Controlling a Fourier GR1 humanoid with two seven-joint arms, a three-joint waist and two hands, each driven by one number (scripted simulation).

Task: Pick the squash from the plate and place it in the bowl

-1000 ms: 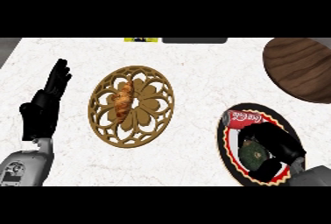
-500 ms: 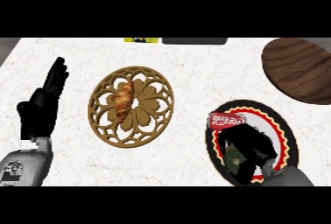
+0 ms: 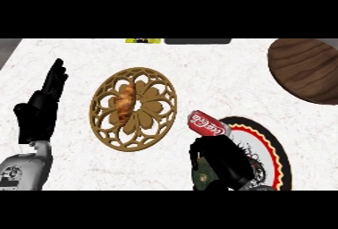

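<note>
Counter: white marbled counter (image 3: 198, 71) seen from steeply above.
Trivet: carved wooden openwork trivet (image 3: 155, 105) at centre-left, with a croissant (image 3: 124, 100) lying on its left half.
Bowl: dark wooden bowl (image 3: 305, 69) at the upper right, cut by the view's edge, well apart from the plate.
Plate: black plate (image 3: 271, 147) with a red and white rim at the lower right.
Can: red cola can (image 3: 209, 124) lying on its side at the plate's upper-left edge.
Squash: dark green squash (image 3: 200, 175) held just past the plate's left edge, mostly hidden under the right hand.
Right hand: right hand (image 3: 221, 161) over the plate's left edge, fingers curled round the squash.
Left hand: left hand (image 3: 41, 109) at the left edge, fingers straight and up, holding nothing, resting.
</note>
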